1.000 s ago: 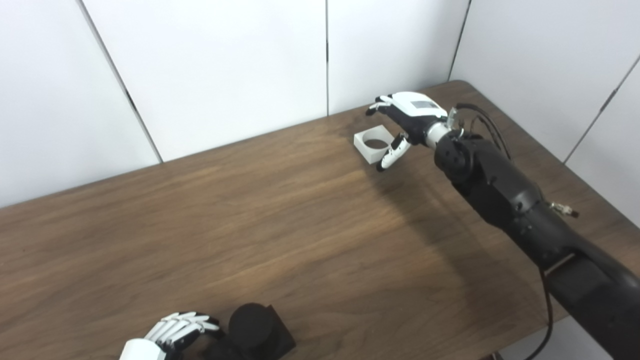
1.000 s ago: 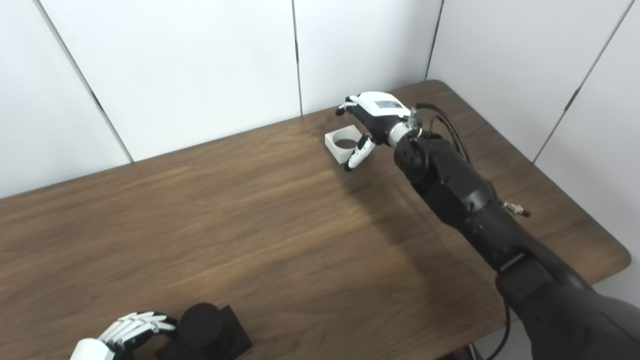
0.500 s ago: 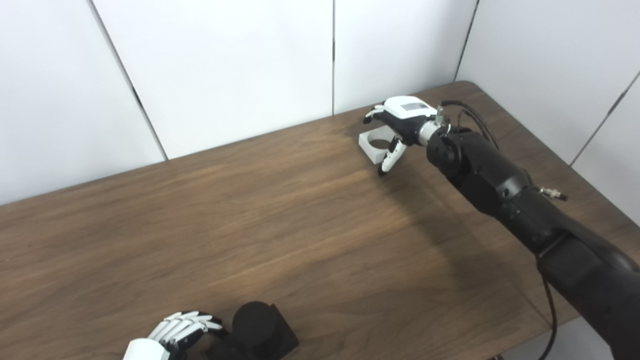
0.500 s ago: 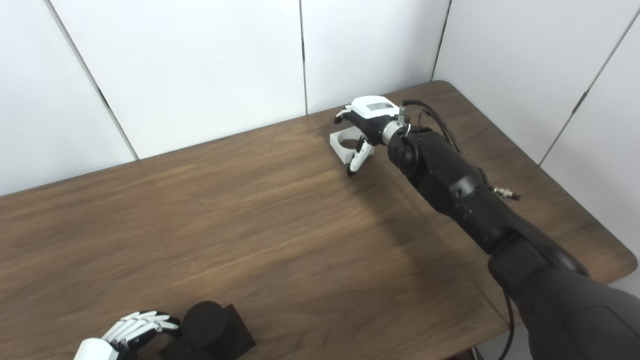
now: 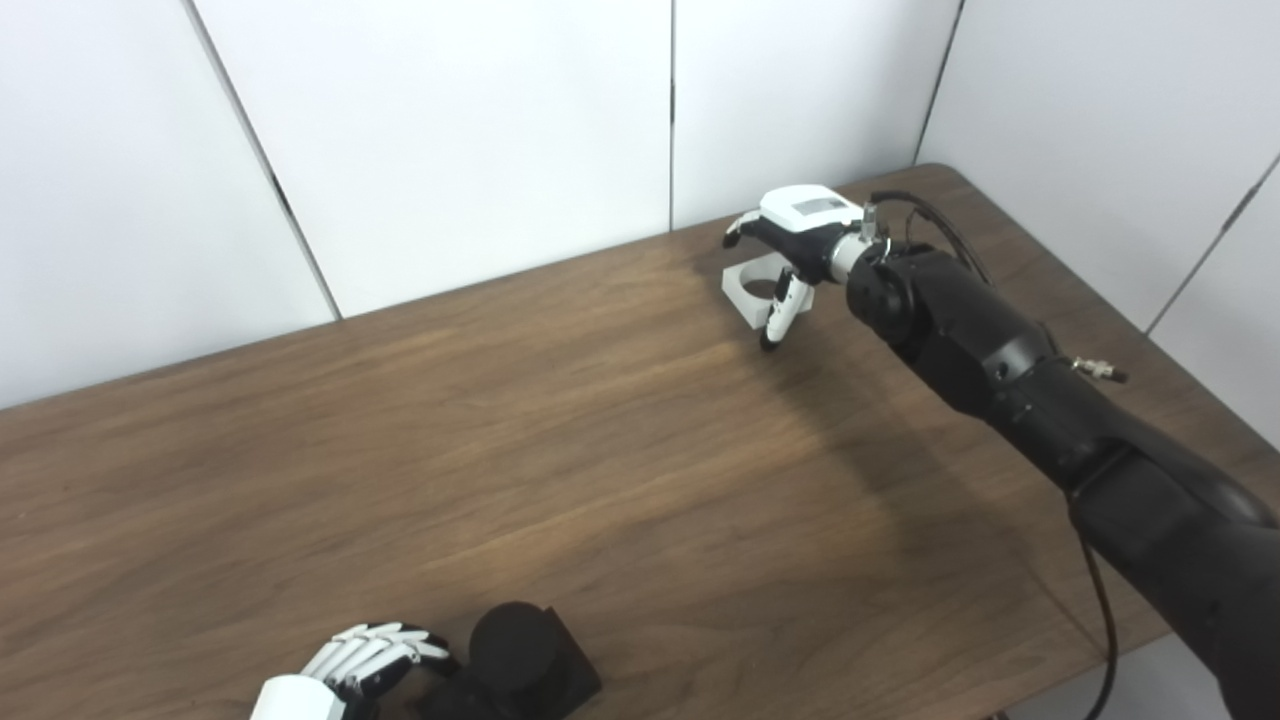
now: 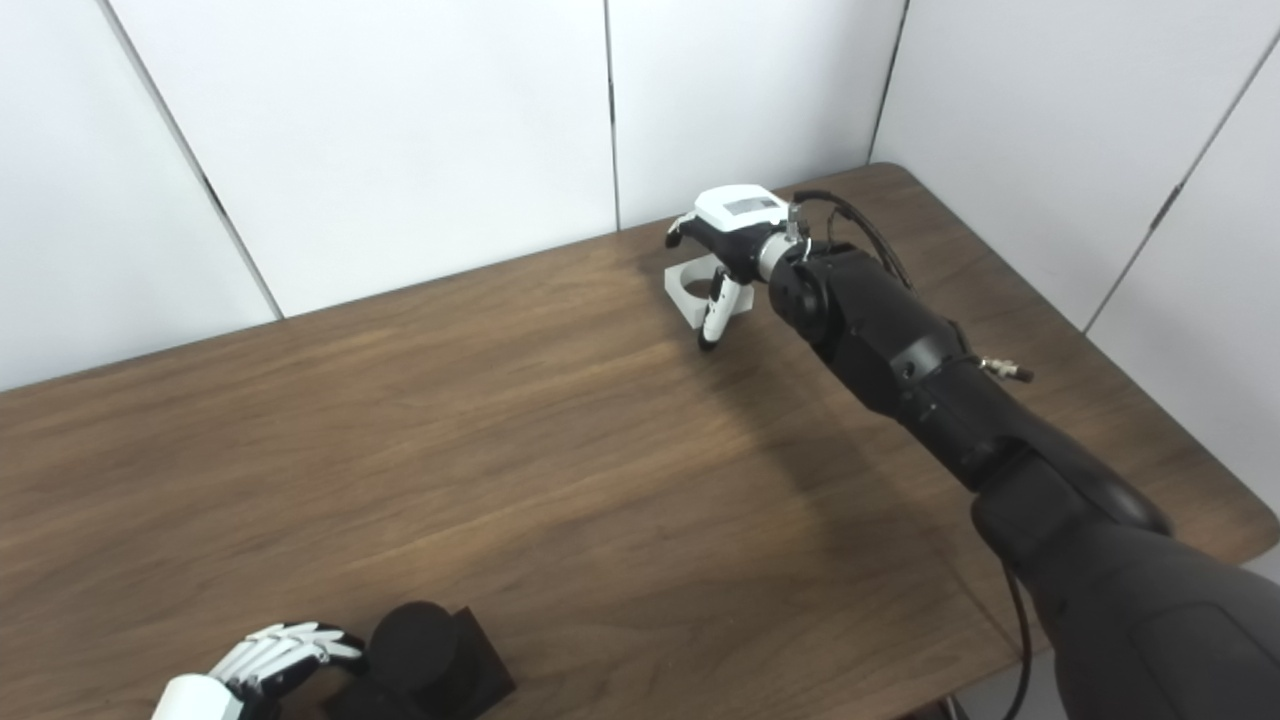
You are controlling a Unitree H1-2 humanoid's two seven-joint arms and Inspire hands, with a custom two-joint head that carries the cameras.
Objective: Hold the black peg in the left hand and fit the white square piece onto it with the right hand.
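Left eye view: right hand (image 5: 800, 235) spread over the white square piece (image 5: 752, 293) near the worktop's (image 5: 600, 430) far right corner, thumb down its near side, fingers over the far edge; contact unclear, can't tell if it grips. Right arm fully extended. Left hand (image 5: 345, 675) at the near edge, fingers curled against the black peg (image 5: 515, 650); grip unclear.
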